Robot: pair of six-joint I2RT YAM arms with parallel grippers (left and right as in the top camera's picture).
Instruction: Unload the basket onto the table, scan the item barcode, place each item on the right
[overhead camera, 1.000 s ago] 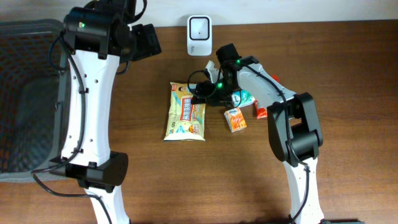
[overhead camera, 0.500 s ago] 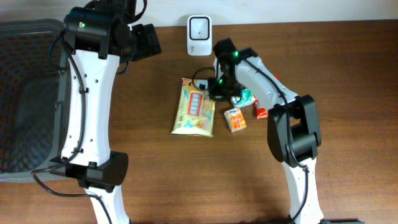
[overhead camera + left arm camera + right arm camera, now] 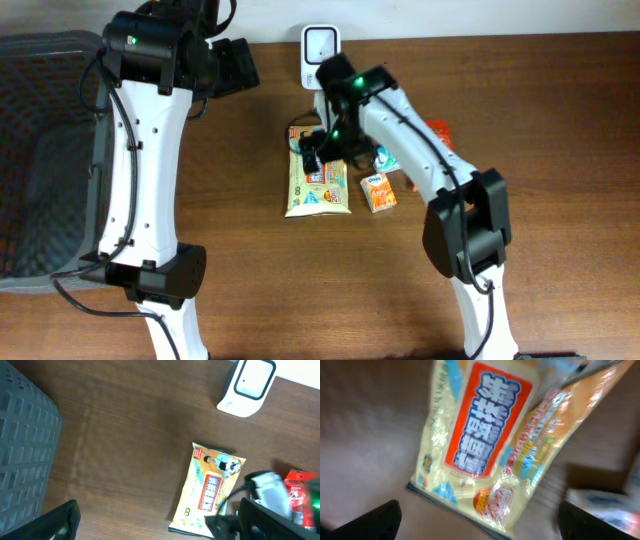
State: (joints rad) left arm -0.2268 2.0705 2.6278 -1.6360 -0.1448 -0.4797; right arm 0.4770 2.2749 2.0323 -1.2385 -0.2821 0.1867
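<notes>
A yellow snack packet (image 3: pixel 317 185) with a red label lies flat on the brown table, just below the white barcode scanner (image 3: pixel 320 45) at the back edge. My right gripper (image 3: pixel 318 152) hovers over the packet's upper end. In the right wrist view the right gripper (image 3: pixel 479 517) is open, its fingers wide apart with the packet (image 3: pixel 485 445) beneath them. My left gripper (image 3: pixel 159 520) is open and empty, held high at the back left. From there it looks down on the packet (image 3: pixel 207 487) and the scanner (image 3: pixel 247 385).
A small orange box (image 3: pixel 378 192), a teal packet (image 3: pixel 387 157) and a red packet (image 3: pixel 437 130) lie right of the yellow packet. A dark mesh basket (image 3: pixel 40 150) fills the left side. The left arm's white links stand between basket and packet.
The yellow packet has shifted right and turned more upright. My right arm has swung left and back over the packet's upper end, toward the scanner. The left arm has not moved.
</notes>
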